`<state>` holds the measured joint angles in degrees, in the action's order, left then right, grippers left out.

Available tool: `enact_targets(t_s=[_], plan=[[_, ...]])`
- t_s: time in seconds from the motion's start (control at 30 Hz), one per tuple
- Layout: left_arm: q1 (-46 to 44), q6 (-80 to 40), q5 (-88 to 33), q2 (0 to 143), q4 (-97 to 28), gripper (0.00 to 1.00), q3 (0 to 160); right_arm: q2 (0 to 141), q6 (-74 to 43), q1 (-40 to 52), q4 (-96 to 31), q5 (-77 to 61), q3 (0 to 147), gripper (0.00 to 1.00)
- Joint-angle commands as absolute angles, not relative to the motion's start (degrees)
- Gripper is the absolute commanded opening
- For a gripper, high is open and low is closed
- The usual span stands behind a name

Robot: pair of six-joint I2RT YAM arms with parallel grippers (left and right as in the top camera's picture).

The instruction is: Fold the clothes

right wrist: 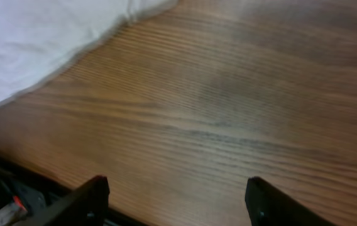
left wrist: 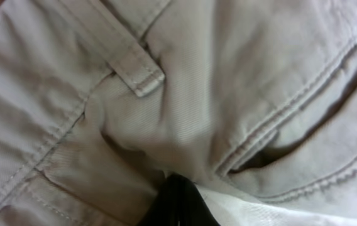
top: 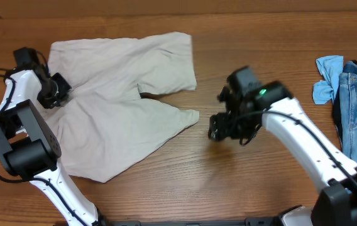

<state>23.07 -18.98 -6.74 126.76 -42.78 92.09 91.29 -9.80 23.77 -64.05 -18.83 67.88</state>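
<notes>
The pale beige shorts lie spread and wrinkled on the wooden table, legs toward the right. My left gripper is at their left edge, at the waistband, shut on the fabric. In the left wrist view the shorts fill the frame, with a belt loop, seams and a pocket opening, and the dark jaws are pinched on cloth. My right gripper hovers over bare wood just right of a leg tip, open and empty. The right wrist view shows its spread fingers and a corner of the shorts.
A blue cloth and a pair of blue jeans lie piled at the table's right edge. The table's front edge with dark hardware and cables shows at the lower left of the right wrist view. Bare wood lies between the arms.
</notes>
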Motion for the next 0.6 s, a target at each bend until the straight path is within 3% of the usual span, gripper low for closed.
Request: enact_targets(t_s=[0.0, 0.03, 0.13, 0.33, 0.43, 0.57], plan=[[21.7, -16.1, -2.2, 133.1, -45.8, 0.04, 87.9, 90.6, -10.2, 26.8, -53.6, -28.9, 60.9, 0.77], [20.5, -14.0, -2.5, 132.2, -46.2, 0.08, 87.9, 90.6, -17.5, 28.7, -44.6, -30.3, 58.2, 0.77], [18.1, -10.2, -2.4, 128.6, -47.0, 0.14, 88.5, 91.1, -26.0, 31.8, -34.0, -30.0, 55.0, 0.77], [13.1, -7.5, -2.3, 112.2, -50.2, 0.41, 90.6, 102.1, -42.3, 38.6, -15.8, -26.7, 53.1, 0.78], [12.3, -6.2, -2.0, 104.8, -51.1, 0.5, 90.7, 107.2, -47.4, 39.0, -12.2, -26.7, 53.1, 0.75], [12.3, -6.2, 0.1, 97.1, -53.4, 0.53, 90.7, 108.0, -46.0, 39.0, -14.0, -28.4, 53.1, 0.74]])
